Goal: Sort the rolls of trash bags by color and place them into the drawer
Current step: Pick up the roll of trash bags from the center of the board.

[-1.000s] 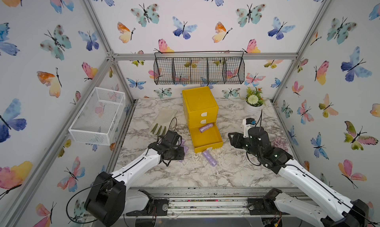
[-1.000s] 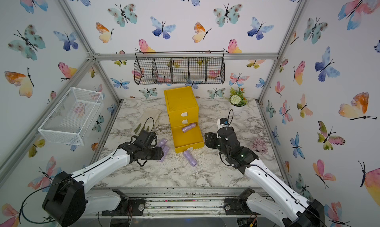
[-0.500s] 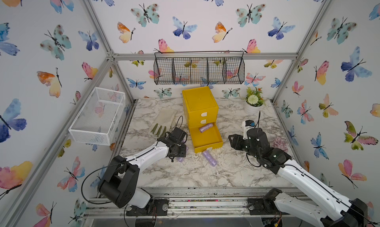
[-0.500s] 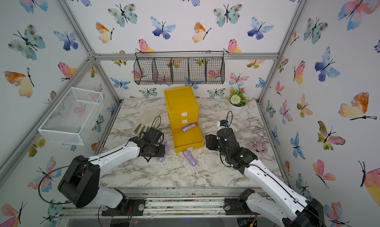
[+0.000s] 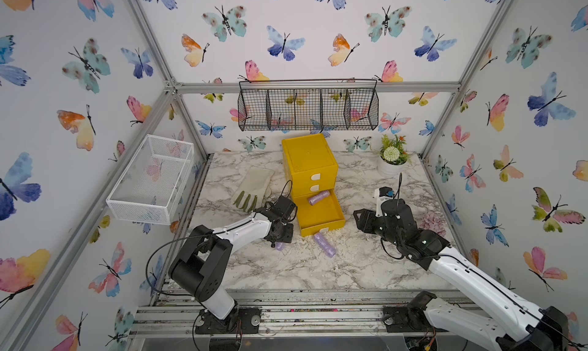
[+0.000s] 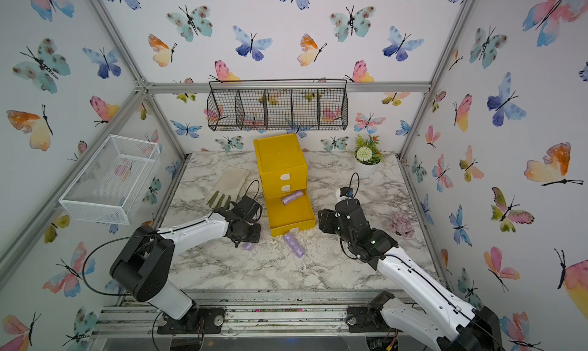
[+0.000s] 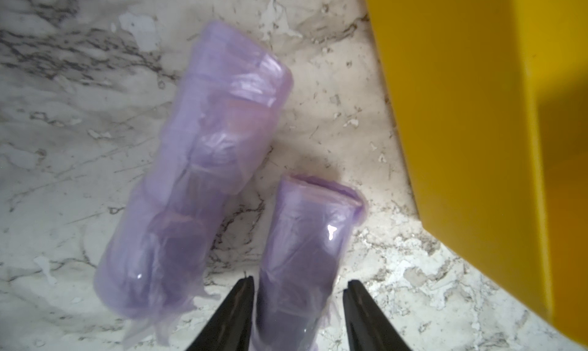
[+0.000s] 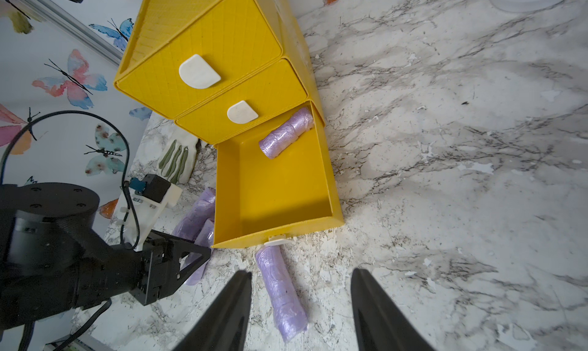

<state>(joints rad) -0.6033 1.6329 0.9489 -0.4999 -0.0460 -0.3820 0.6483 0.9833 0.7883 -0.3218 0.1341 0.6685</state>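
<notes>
Table: marble table [image 5: 366,270] in a butterfly-papered cell; the yellow drawer chest [image 5: 310,161] has its bottom drawer [image 5: 321,215] pulled out, ready for rolls.
Stored: one purple roll [image 5: 318,197] lies at the drawer's back.
Left tool [image 7: 297,289]: parted astride the near roll [image 7: 311,238] beside the drawer wall, not yet pinching; the neighbour roll [image 7: 197,174] lies alongside.
Right tool [image 8: 299,279]: released, empty, raised to the right of the front roll [image 8: 281,292], probably next.

Robot test cell: aluminium frame [image 5: 413,86], butterfly wallpaper [image 5: 285,44], marble tabletop [image 5: 302,270].
</notes>
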